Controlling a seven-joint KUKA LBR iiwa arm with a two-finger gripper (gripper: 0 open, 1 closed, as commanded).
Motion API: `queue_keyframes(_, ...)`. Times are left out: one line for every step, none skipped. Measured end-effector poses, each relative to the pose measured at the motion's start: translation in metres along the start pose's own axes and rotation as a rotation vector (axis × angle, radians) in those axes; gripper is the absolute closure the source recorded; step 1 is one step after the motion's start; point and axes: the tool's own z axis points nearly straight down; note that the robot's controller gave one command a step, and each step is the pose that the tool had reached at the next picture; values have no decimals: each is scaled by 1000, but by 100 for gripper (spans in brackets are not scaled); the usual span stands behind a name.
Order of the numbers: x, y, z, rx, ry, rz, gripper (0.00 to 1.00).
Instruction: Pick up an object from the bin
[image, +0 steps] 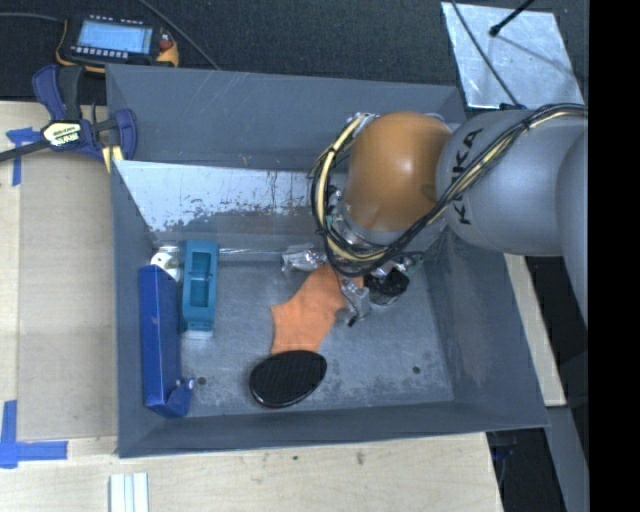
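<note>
Counts: one dark blue bar (160, 340), one light blue block (199, 285), one black oval disc (287, 380), one orange sheet (303, 318), one small silvery piece (300, 262).
Container: the grey bin (250, 120) holds all five on its floor, spread out, none stacked.
Dark blue bar: lies along the left wall, its long axis running from the far side to the near side.
Light blue block: just beside the bar's far end, parallel to it, with a slot in its top.
Black oval disc: flat near the front wall, its edge touching or just under the sheet's lower end.
Orange sheet: flat at mid-floor; its long axis slants from lower left to upper right, and its upper right end is under the pincer.
Silvery piece: just beyond the sheet's upper end.
Pincer (352, 305): low over the sheet's upper right edge, below the arm's (510, 190) orange cover (395, 175); I cannot tell how far open it is or whether it grips anything.
</note>
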Motion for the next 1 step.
queue_keyframes(0, -5, 3, -1, -3, -262, 100)
